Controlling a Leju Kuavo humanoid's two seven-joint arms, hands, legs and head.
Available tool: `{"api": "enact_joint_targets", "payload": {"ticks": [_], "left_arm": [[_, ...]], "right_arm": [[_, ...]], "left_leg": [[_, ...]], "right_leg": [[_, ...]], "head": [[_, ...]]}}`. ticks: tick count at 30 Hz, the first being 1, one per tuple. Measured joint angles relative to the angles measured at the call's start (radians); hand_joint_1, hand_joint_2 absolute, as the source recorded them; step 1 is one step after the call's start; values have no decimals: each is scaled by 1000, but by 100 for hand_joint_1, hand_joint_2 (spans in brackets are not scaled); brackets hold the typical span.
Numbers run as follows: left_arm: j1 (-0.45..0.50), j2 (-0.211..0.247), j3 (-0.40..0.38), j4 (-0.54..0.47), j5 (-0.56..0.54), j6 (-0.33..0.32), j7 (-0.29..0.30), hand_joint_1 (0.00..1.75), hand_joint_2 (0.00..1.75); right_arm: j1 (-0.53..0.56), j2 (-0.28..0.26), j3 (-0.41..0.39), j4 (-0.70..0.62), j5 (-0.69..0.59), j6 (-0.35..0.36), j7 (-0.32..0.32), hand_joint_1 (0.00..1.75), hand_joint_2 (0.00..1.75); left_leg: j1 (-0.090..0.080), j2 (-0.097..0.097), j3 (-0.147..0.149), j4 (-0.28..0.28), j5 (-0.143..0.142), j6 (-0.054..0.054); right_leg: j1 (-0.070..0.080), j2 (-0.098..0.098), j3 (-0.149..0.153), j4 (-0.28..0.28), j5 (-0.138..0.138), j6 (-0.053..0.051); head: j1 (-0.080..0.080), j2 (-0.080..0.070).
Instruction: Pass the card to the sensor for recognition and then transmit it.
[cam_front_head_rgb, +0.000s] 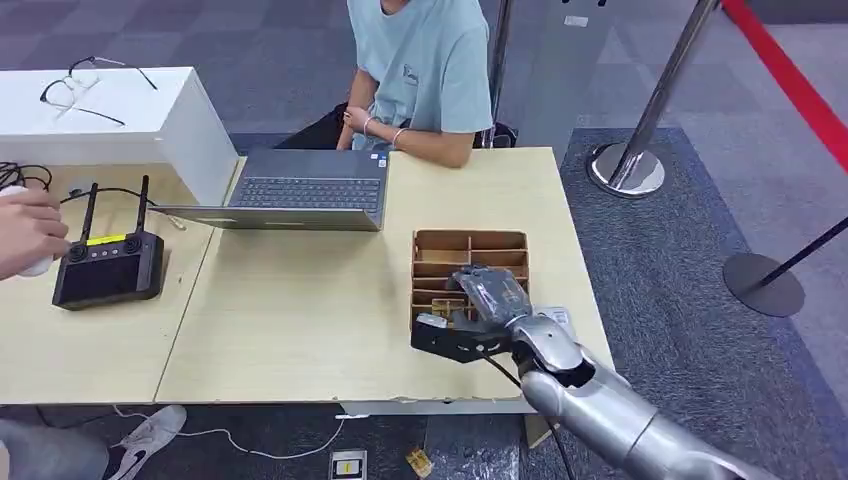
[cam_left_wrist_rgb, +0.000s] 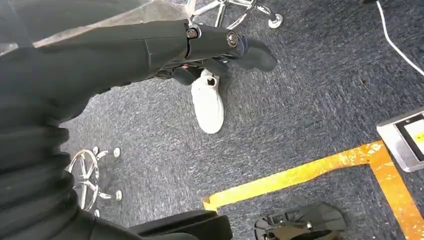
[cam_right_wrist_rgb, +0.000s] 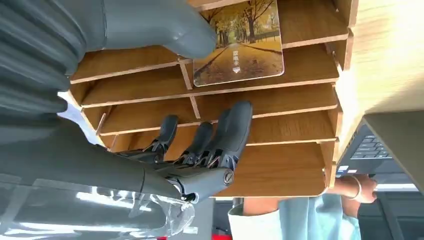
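From the head view, the right hand (cam_front_head_rgb: 470, 320) hovers over the wooden divider box (cam_front_head_rgb: 470, 245) on the table (cam_front_head_rgb: 300, 320), fingers apart, holding nothing; the pick-up is not yet done, and sensing and handover remain. The left wrist view shows the left hand (cam_left_wrist_rgb: 220, 45) hanging over carpet (cam_left_wrist_rgb: 300, 100), fingers extended, empty. In the right wrist view, the card (cam_right_wrist_rgb: 239, 42), printed with an autumn tree avenue, lies in a compartment just beside the thumb (cam_right_wrist_rgb: 165, 30).

Showing dark grey carpet (cam_front_head_rgb: 690, 300) all around, with yellow floor tape (cam_left_wrist_rgb: 310, 172) crossing it. Standing at centre, a pale wooden table (cam_front_head_rgb: 300, 320); at ten o'clock, a white cabinet (cam_front_head_rgb: 130, 115). Rising at two o'clock, a chrome stanchion (cam_front_head_rgb: 640, 150) beside a red strip (cam_front_head_rgb: 790, 85).
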Motion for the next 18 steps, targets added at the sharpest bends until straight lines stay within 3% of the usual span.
{"api": "enact_joint_targets", "payload": {"ticks": [18], "left_arm": [[0,0,0,0,-5,1,3,0,175]], "right_arm": [[20,3,-1,2,-2,-24,-3,86,175]], "left_leg": [[0,0,2,0,0,0]], "right_leg": [[0,0,2,0,0,0]], "head": [[0,0]]}}
